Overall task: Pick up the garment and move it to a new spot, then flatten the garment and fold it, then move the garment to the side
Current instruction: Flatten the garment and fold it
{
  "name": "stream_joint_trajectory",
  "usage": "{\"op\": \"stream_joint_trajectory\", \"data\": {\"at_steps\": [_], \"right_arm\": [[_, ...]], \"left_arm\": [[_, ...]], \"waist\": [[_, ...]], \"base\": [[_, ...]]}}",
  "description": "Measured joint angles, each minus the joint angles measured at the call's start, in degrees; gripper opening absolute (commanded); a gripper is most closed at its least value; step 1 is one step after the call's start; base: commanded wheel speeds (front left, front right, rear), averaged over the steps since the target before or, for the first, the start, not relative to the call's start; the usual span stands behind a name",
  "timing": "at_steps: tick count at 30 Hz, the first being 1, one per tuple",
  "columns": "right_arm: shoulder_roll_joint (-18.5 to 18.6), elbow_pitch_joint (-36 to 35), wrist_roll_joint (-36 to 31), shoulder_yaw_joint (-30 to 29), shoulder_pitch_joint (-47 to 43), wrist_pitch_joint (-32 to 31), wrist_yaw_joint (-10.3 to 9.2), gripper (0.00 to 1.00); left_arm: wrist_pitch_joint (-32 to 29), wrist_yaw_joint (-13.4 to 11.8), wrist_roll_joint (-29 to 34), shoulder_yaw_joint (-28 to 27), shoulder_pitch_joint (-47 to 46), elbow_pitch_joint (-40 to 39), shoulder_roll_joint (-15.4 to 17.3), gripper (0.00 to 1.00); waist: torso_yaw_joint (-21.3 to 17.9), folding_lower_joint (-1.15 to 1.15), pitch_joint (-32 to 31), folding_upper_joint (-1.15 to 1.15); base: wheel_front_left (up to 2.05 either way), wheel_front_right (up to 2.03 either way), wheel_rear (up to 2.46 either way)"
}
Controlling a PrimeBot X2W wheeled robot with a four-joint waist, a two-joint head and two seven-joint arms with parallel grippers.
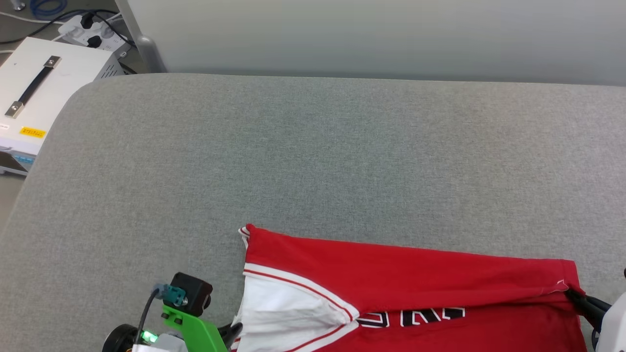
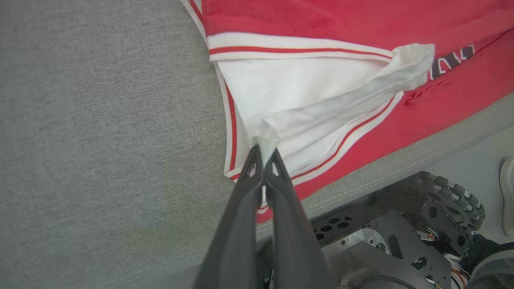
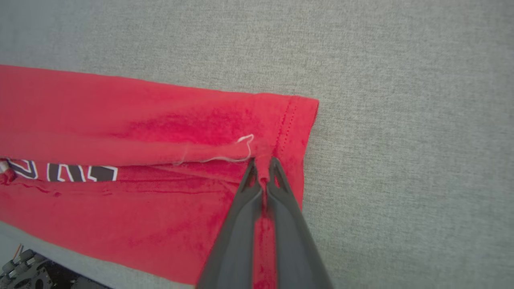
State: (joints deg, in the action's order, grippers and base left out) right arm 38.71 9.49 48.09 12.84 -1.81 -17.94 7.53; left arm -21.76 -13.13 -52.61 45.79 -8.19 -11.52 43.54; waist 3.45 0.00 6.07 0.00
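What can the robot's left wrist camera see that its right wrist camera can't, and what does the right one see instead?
From the left wrist: a white sleeve with red-and-white striped trim, its edge pinched by the shut left gripper. From the right wrist: the stitched hem, a loose white thread, and the shut right gripper pinching red cloth beside that hem. Both: the red garment, some of its black lettering, and the grey surface it lies on.
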Motion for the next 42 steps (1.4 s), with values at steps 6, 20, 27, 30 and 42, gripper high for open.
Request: {"op": "stream_joint_trajectory", "data": {"at_steps": [6, 20, 27, 30, 42], "right_arm": [[0.57, -0.32, 0.07, 0.57, -0.53, -0.22, 0.0, 0.0], [1.58, -2.46, 2.0, -0.34, -3.39, -2.58, 0.0, 1.0], [-2.56, -5.6, 3.34, -10.76, -3.96, -8.65, -0.01, 1.0], [-5.55, -7.6, 2.13, -14.23, -3.99, -12.22, 0.0, 1.0], [-20.33, -8.47, -12.57, -26.1, -5.16, -22.75, 0.0, 1.0]], "left_arm": [[0.04, 1.4, 0.0, 1.1, 0.01, 3.19, -1.13, 0.0], [4.7, 2.2, 0.94, 0.18, -0.12, 7.1, -2.42, 1.0], [14.7, 0.23, 4.44, -3.71, -1.01, 6.73, -4.08, 1.0], [18.93, -0.2, 5.46, -4.45, -1.17, 7.05, -5.41, 1.0], [36.19, 0.16, 11.47, -11.44, -1.51, 11.36, -11.23, 1.0]], "waist": [[-0.21, 0.0, -0.04, 0.0], [-0.23, 0.0, -2.28, 0.0], [0.12, 0.0, -3.54, 0.0], [0.41, 0.0, -3.74, 0.0], [1.6, 0.0, -2.2, 0.0]], "base": [[0.0, 0.0, 0.0], [0.0, 0.0, 0.0], [0.0, 0.0, 0.0], [0.0, 0.0, 0.0], [0.0, 0.0, 0.0]]}}
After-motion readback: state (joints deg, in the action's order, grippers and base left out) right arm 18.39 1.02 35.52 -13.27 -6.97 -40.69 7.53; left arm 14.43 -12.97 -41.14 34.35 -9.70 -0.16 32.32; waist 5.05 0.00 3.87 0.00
